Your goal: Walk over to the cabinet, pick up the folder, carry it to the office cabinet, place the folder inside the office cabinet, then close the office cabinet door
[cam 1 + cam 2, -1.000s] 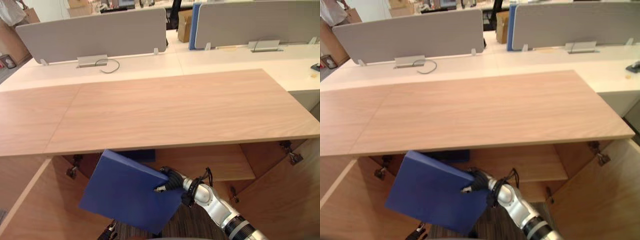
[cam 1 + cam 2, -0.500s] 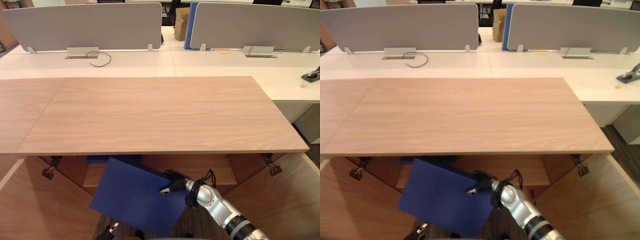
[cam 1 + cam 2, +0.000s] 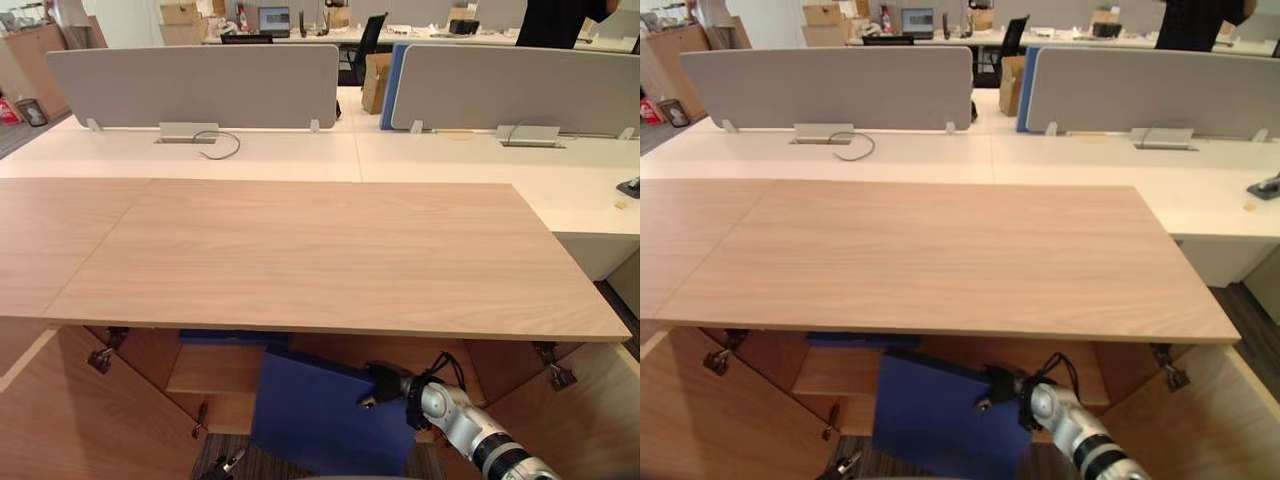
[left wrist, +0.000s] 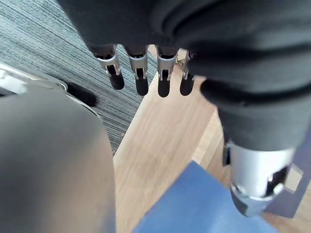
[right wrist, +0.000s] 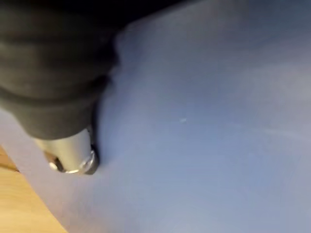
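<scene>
You are watching the right hand point(image 3: 381, 384) pinching the right edge of the flat dark-blue rectangular folder point(image 3: 318, 418), with its thumb lying on the folder's face. The folder is hanging tilted in front of the open light-wood office cabinet point(image 3: 330, 250). It is sitting just below the front edge of the cabinet's top, between the two swung-out doors and in front of the inner wooden shelf point(image 3: 215, 370). The left hand point(image 4: 139, 68) is hanging low near the left door point(image 3: 70, 425), above the grey striped carpet point(image 4: 43, 48), with its fingers straight and spread, gripping nothing.
</scene>
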### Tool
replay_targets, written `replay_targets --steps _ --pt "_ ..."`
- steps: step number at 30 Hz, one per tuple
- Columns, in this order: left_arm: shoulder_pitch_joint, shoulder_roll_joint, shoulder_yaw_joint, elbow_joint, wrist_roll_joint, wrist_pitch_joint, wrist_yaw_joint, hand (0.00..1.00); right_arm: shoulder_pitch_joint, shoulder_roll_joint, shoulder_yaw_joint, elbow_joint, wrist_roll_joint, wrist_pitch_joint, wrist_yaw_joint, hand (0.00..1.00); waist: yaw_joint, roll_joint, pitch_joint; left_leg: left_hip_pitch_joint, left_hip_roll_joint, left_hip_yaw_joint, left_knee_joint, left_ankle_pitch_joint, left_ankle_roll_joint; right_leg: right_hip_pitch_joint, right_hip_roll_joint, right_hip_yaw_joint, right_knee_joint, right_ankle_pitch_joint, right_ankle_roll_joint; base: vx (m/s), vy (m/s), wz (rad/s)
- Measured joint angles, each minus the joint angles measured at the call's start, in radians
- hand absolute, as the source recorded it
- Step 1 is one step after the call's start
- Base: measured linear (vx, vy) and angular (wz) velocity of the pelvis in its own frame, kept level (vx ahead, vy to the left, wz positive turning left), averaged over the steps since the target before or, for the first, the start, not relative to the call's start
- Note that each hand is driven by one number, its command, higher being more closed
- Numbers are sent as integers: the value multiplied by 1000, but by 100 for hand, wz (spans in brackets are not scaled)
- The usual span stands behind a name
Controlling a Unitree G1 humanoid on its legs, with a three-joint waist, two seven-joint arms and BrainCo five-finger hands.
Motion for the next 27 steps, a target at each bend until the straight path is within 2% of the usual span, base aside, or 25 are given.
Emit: replay_targets --steps 2,4,5,7,8,9,11,14,17,24,27 --pt "4 -1 0 -11 -1 1 0 0 3 33 -137 82 124 58 -13 100 0 0 0 -1 0 -8 -1 1 0 3 0 -3 1 0 0 -53 2 13" --pt "15 -2 1 -15 -4 1 1 0 6 86 -316 136 323 104 -55 100 0 2 0 -2 0 -13 -3 4 5 3 0 -6 1 0 0 -47 3 5" --pt "17 -3 2 -15 -7 2 2 0 6 121 -409 161 576 116 -101 100 -2 4 -1 -2 0 -15 -6 7 9 3 1 -9 1 1 -1 -31 3 4" --pt "16 -7 3 -15 -12 2 3 0 4 177 -511 167 851 112 -133 100 -3 6 -2 1 0 -18 -17 15 12 3 1 -17 1 2 -2 -18 2 6" --pt "15 -12 5 -17 -18 2 7 0 0 234 -584 166 1137 87 -162 100 -4 8 -4 3 -1 -24 -22 23 22 6 1 -26 -1 4 -2 -5 1 11" --pt "15 -14 5 -20 -22 2 10 0 -4 259 -615 166 1219 71 -170 100 -4 9 -4 5 -1 -29 -22 23 23 9 1 -27 -2 5 -1 12 2 13" --pt "17 -23 5 -39 -48 9 37 0 -9 303 -646 166 1522 31 -212 100 -5 10 -3 12 -3 -41 -23 24 23 27 1 -33 -10 6 -1 13 0 15" --pt "17 -35 5 -54 -78 18 64 0 -19 345 -624 167 1682 -1 -225 100 -1 14 -1 12 -4 -45 -23 26 25 28 3 -37 -17 8 -1 14 -2 6" --pt "17 -40 1 -56 -92 25 75 0 -41 375 -626 172 1780 -19 -269 100 -1 24 5 13 -5 -52 -26 27 27 34 3 -44 -21 9 1 10 -3 6" --pt "26 -39 -20 -93 -92 45 88 0 -184 378 -656 299 1878 -29 -364 100 5 30 17 14 -6 -61 -51 42 33 40 6 -55 -36 15 3 -1 -3 4" --pt "24 -37 -21 -100 -100 52 90 0 -256 372 -656 348 1891 -29 -383 100 22 27 22 6 -9 -61 -37 38 37 41 5 -57 -37 15 4 0 -1 2"
